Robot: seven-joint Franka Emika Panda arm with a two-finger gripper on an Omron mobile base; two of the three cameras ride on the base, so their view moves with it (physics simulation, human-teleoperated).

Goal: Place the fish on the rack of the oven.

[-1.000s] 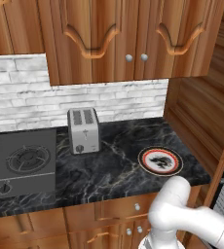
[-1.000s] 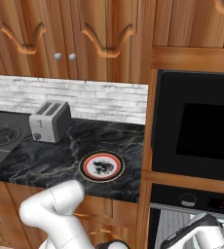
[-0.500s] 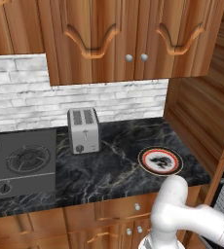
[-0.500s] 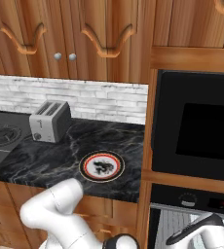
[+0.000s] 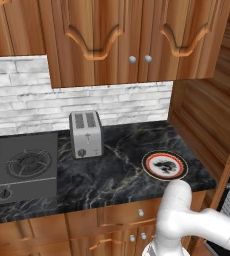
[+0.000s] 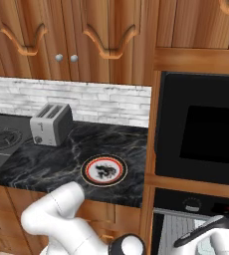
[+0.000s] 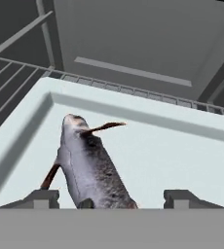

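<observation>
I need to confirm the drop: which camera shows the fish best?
The hand view: the fish lies close up on a pale tray over the rack, between the spread fingertips. The two base views give no look at it.

Silver two-slot toaster (image 5: 86, 133) upright on black marbled counter (image 5: 122, 175), just right of grey stove (image 5: 21, 167) with black burner grates. Round red-rimmed plate (image 5: 164, 165) with black blotchy motif near counter's right end, well apart from toaster. White brick backsplash (image 5: 112, 105) behind. Wooden cabinets (image 5: 117, 40) above, round silver knobs.
</observation>
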